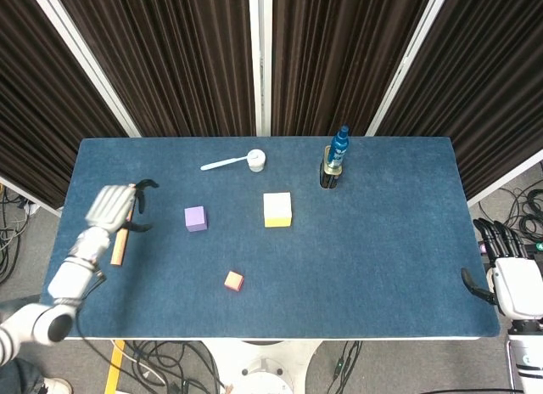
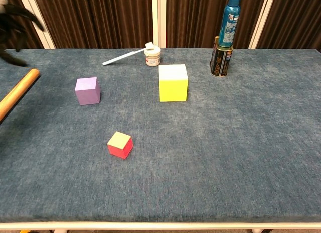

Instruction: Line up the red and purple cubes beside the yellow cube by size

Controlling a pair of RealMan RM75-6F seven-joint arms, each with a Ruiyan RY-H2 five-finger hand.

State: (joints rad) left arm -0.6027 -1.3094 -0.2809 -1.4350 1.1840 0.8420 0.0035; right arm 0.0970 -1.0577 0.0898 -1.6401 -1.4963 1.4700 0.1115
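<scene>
The large yellow cube (image 1: 277, 210) (image 2: 173, 82) stands near the middle of the blue table. A mid-sized purple cube (image 1: 195, 218) (image 2: 87, 90) sits to its left. The small red cube (image 1: 233, 281) (image 2: 120, 144) lies nearer the front edge. My left hand (image 1: 114, 206) hovers above the table's left part, left of the purple cube, fingers spread and empty; in the chest view only its dark fingertips (image 2: 15, 17) show at the top left corner. My right hand (image 1: 509, 279) hangs off the table's right edge, fingers apart, holding nothing.
A wooden rolling pin (image 1: 124, 224) (image 2: 17, 93) lies along the left side, just under my left hand. At the back stand a white jar with a spoon (image 1: 254, 160) (image 2: 152, 55) and a blue bottle on a tin (image 1: 336, 163) (image 2: 225, 37).
</scene>
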